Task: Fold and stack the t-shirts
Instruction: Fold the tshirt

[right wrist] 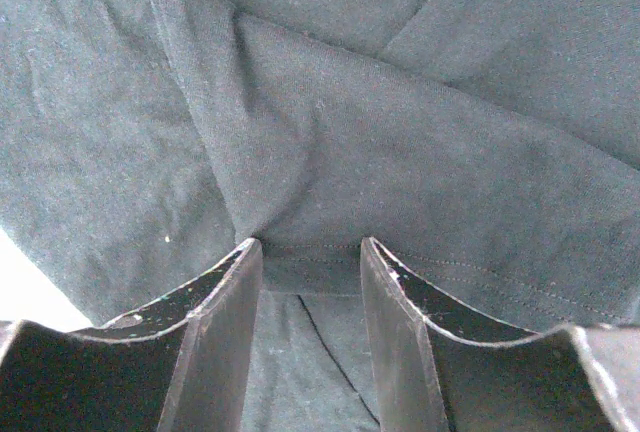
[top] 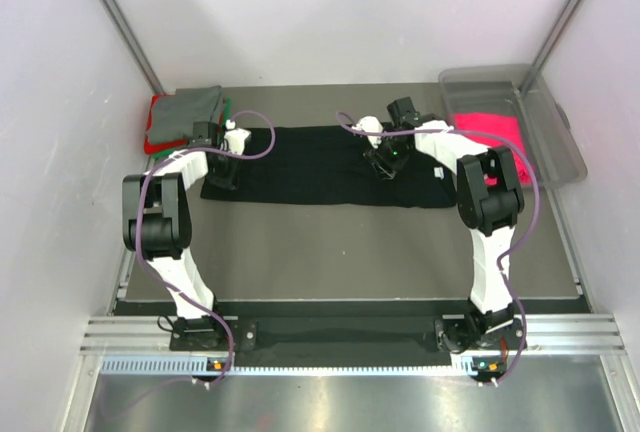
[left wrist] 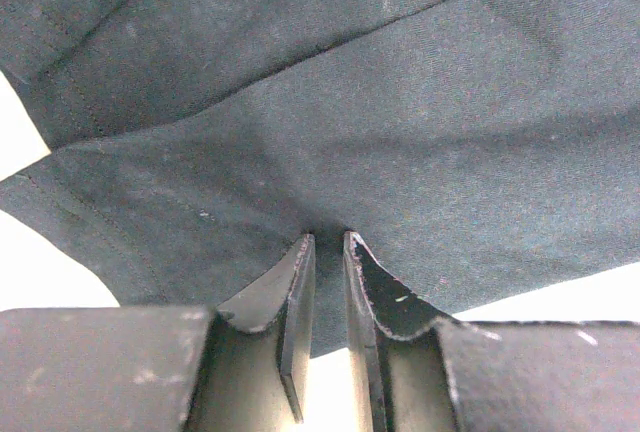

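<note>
A black t-shirt (top: 310, 167) lies on the table as a long flat strip running left to right. My left gripper (top: 222, 162) is at its left end. In the left wrist view the left gripper (left wrist: 327, 240) has its jaws almost together, pinching the black cloth (left wrist: 400, 102) at an edge. My right gripper (top: 388, 164) is over the strip's right half. In the right wrist view the right gripper (right wrist: 310, 244) stands with jaws apart, and a stitched hem of the black cloth (right wrist: 400, 132) lies loose between its fingertips. Folded grey, red and green t-shirts (top: 185, 117) are stacked at the back left.
A clear plastic bin (top: 560, 142) stands at the back right with a hot-pink t-shirt (top: 487, 130) inside. White walls close in the table on the left, right and back. Bare grey table (top: 340, 252) lies between the black shirt and the arm bases.
</note>
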Controlling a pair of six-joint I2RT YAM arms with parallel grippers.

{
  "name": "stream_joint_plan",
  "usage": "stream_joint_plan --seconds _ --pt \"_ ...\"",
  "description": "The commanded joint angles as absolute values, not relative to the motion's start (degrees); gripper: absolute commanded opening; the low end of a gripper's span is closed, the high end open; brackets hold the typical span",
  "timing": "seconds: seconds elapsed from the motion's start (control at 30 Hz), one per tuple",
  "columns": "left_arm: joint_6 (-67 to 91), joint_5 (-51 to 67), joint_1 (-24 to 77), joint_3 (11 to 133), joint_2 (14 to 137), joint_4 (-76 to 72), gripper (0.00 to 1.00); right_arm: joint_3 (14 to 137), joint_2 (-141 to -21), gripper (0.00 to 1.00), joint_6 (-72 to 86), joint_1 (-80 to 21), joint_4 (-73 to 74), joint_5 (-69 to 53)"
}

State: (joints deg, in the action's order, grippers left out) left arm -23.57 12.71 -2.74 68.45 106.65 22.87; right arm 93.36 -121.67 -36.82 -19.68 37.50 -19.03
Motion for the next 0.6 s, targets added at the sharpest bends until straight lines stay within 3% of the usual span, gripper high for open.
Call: stream_joint_plan --seconds 0.0,0.33,0.53,0.57 --pt "-23.0 11.7 -2.8 66.8 107.3 20.9 0.23 92.3 -117.5 0.45 -36.2 -19.3 36.6 -21.8" --pt "-22.6 11.8 -2.8 66.2 107.0 20.7 0.23 90.8 -118.6 0.43 -36.8 -20.0 37.2 -20.7" --pt "-22.7 11.5 -2.8 65.7 106.6 20.3 0.23 91.7 -120.4 0.27 -37.0 -19.9 38.0 -20.0" --pt "-22.7 11.4 -2.8 65.6 106.5 20.3 0.23 91.8 -120.5 0.18 -37.0 -20.0 38.0 -20.0"
